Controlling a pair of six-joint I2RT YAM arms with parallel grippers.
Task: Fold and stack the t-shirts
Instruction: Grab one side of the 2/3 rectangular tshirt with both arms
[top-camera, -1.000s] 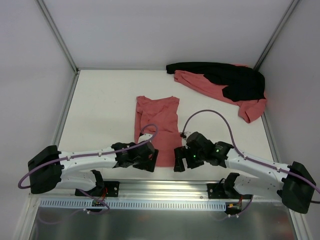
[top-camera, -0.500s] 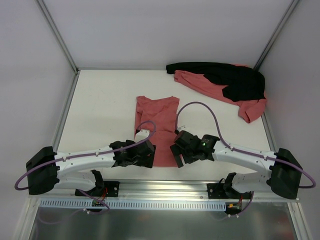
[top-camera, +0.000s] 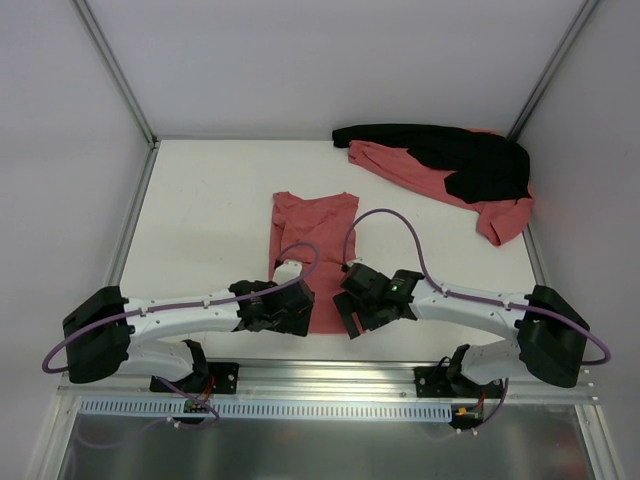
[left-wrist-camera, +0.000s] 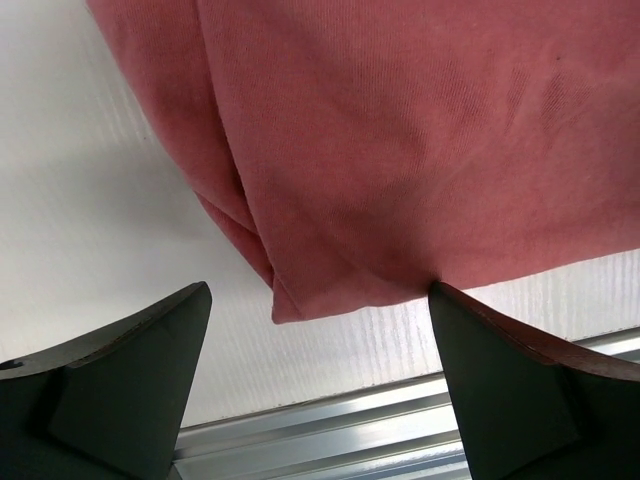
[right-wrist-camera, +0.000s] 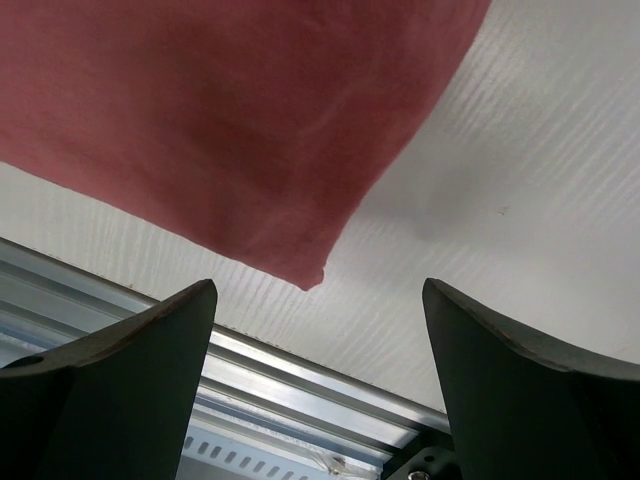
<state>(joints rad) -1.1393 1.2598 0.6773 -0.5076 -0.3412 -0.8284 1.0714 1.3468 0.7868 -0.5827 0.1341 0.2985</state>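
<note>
Left gripper: jaws stand wide apart and hold nothing. It sits at the near left corner of the folded t-shirt, and in the left wrist view that corner, with its doubled side edge, lies between the two fingers. The right-hand finger's tip meets the hem line in that view; contact with the cloth cannot be confirmed. Right gripper: jaws likewise wide apart and empty. It sits at the near right corner of the folded t-shirt, whose pointed corner shows between the fingers, apart from both. The folded t-shirt is salmon-red, laid flat as a long narrow panel on the white table, its length running away from the arms. Both arms reach inward to its near hem, one on each side. A metal rail runs just nearer than that hem, along the table's near edge. Beyond and to the right of the folded t-shirt, well apart from it, more salmon-red t-shirts lie crumpled, with a black garment draped over them.
</note>
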